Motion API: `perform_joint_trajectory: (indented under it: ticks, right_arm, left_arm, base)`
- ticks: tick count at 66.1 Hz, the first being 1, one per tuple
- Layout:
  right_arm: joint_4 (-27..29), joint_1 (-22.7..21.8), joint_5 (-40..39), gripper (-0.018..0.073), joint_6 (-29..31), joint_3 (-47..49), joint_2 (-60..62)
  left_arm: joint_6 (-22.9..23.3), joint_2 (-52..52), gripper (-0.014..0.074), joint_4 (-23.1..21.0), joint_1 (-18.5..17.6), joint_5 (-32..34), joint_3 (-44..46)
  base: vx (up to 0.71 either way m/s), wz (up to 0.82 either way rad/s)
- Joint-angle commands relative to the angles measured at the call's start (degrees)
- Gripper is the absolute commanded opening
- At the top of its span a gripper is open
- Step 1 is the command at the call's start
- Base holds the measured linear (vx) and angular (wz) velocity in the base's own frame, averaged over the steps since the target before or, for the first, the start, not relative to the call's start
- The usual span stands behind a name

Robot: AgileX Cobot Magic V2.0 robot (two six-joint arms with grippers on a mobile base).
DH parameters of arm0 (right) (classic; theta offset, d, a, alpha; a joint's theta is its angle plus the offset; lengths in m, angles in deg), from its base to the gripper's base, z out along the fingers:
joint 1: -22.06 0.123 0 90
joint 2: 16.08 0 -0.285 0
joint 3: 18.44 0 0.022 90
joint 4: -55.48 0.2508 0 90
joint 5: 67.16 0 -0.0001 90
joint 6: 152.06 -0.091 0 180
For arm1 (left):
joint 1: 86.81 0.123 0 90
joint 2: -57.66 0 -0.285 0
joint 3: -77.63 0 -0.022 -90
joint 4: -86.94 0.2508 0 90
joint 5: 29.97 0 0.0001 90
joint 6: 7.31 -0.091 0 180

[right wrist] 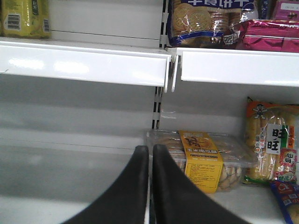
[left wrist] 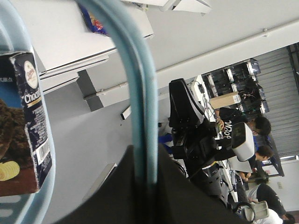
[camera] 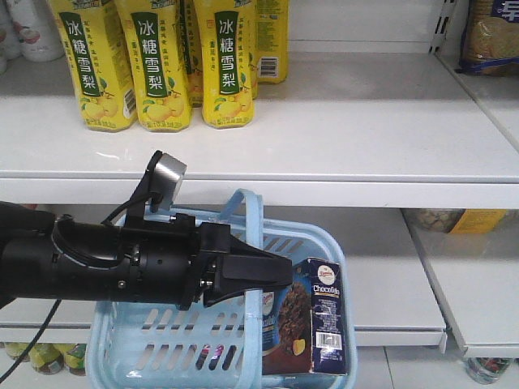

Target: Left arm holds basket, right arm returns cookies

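Left claw [camera: 280, 274] clamped on basket [camera: 154, 336] handle [camera: 253, 219]; hold it level. Chocofello box [camera: 323, 320] upright in basket's right end. Right claw [right wrist: 150, 154] pinched together, empty, facing shelf [right wrist: 84, 60]: open it, approach box top, avoid handle.

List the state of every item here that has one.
basket, hanging by its handle
left claw, shut on the basket handle
Chocofello cookie box, upright in the basket
right claw, shut, empty
yellow drink bottles, upright on the upper shelf

The long black left arm [camera: 89, 263] is covering part of the pale-blue slotted plastic basket [camera: 302, 232], its base being cropped.
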Motion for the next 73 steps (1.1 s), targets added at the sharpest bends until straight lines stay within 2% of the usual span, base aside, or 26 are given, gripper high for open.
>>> perform_joint_trajectory:
  ticks: [1,73]
  right_arm:
    - [-0.33,-0.29,-4.12,-0.0003,0.13,-1.02,0.73]
    - [-0.33,-0.29,-5.7,-0.0003,0.19,-0.93,0.73]
  left_arm:
    - [-1.04,1.91,-0.0003,-5.45,0.03,-1.54,2.29]
    - [-1.04,1.91,-0.0003,-5.45,0.03,-1.49,2.29]
  base:
    - [-0.01,0.02]
    - [0.0,0.0]
